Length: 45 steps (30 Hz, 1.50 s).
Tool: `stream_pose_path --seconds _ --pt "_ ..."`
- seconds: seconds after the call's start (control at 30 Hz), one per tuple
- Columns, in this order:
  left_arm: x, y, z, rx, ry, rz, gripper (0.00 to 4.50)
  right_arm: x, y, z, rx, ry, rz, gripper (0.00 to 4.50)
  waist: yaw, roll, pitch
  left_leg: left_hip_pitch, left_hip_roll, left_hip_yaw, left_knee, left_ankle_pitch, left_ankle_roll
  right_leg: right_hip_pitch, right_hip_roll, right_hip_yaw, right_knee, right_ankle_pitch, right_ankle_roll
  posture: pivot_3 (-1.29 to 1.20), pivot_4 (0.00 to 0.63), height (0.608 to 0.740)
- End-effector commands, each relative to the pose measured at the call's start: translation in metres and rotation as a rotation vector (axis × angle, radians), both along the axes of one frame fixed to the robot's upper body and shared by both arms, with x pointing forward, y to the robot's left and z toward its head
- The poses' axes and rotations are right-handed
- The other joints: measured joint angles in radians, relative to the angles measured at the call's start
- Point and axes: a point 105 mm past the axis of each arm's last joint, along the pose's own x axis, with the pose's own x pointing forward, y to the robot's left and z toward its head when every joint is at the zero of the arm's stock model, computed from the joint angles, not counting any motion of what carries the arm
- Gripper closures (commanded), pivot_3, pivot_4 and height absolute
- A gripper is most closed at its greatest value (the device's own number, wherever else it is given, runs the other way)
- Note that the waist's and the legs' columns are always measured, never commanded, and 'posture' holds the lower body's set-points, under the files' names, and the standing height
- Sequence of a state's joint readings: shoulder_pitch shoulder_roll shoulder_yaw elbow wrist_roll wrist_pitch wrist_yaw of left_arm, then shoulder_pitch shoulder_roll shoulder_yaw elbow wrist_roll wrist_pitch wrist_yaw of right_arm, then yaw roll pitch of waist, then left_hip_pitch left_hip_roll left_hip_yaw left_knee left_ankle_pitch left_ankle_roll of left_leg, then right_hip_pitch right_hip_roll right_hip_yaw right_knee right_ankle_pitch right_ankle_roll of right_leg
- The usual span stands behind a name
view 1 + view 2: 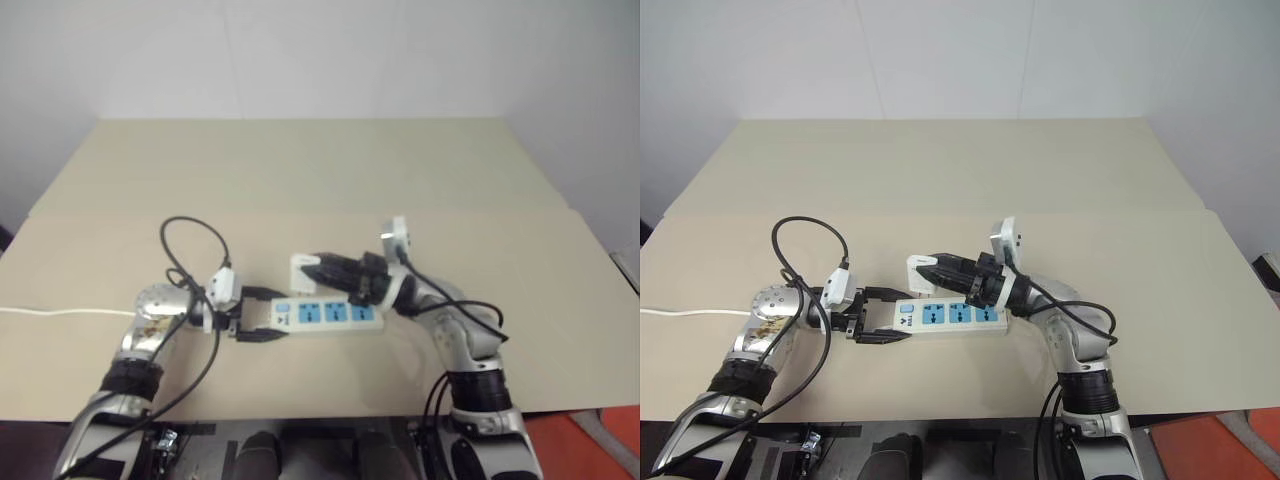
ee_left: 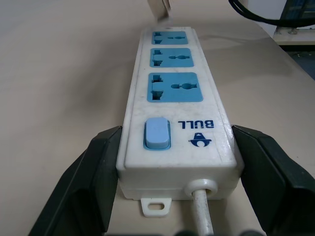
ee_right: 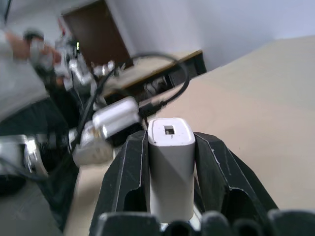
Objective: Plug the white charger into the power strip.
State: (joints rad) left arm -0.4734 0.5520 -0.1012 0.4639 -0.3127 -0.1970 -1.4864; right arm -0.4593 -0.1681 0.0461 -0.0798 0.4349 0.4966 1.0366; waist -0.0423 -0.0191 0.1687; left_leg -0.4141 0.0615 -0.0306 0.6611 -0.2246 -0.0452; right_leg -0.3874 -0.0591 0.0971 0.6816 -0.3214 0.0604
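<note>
The left gripper [image 1: 883, 316] was clamped on the switch end of the power strip [image 1: 950, 317], one black finger [image 2: 86, 184] pressed against each long side, the thin white cord [image 2: 203, 211] leaving between them. The strip lay flat near the table's [image 1: 940, 170] front edge, its three blue socket panels facing up. The right gripper [image 1: 930, 270] was closed on the white charger [image 3: 170, 162], holding it just beyond the strip, above the table and not plugged in.
</note>
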Motion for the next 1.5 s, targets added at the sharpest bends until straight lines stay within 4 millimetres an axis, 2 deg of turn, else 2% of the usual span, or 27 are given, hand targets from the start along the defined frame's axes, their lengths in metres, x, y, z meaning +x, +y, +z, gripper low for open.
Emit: stream_pose_path --seconds 0.03,0.2,0.53,1.03,1.5 --pt "-0.002 0.001 -0.002 0.038 -0.009 -0.015 1.29 -0.002 0.003 -0.001 -0.031 -0.123 0.022 3.37 0.0 0.0 0.0 0.0 0.0 0.0 0.0 0.0 0.0 0.0 0.0 0.0 0.0 0.0 0.0 0.0 0.15 0.74" --pt "-0.001 0.001 -0.001 0.037 -0.011 -0.018 1.29 0.002 0.0 -0.006 -0.056 -0.213 0.021 3.37 0.0 0.0 0.0 0.0 0.0 0.0 0.0 0.0 0.0 0.0 0.0 0.0 0.0 0.0 0.0 0.0 0.15 0.74" --pt "-0.001 0.0 -0.001 0.031 -0.007 -0.023 1.29 0.008 -0.009 -0.017 -0.087 -0.217 0.05 3.37 0.0 0.0 0.0 0.0 0.0 0.0 0.0 0.0 0.0 0.0 0.0 0.0 0.0 0.0 0.0 0.0 0.15 0.74" --pt "-0.002 0.002 -0.002 0.033 -0.003 -0.031 1.29 0.009 0.012 -0.024 -0.038 -0.237 0.129 3.37 -0.001 0.0 0.0 0.001 0.0 0.0 0.0 0.0 0.0 0.001 0.0 0.0 0.0 0.0 0.0 0.0 0.15 0.74" --pt "-0.003 0.005 -0.001 0.042 -0.003 -0.029 1.29 0.022 -0.011 -0.035 -0.098 -0.219 0.121 3.37 -0.001 0.0 0.0 0.003 0.001 0.0 0.0 0.0 0.0 0.002 0.0 0.0 0.0 0.0 0.0 0.0 0.15 0.74"
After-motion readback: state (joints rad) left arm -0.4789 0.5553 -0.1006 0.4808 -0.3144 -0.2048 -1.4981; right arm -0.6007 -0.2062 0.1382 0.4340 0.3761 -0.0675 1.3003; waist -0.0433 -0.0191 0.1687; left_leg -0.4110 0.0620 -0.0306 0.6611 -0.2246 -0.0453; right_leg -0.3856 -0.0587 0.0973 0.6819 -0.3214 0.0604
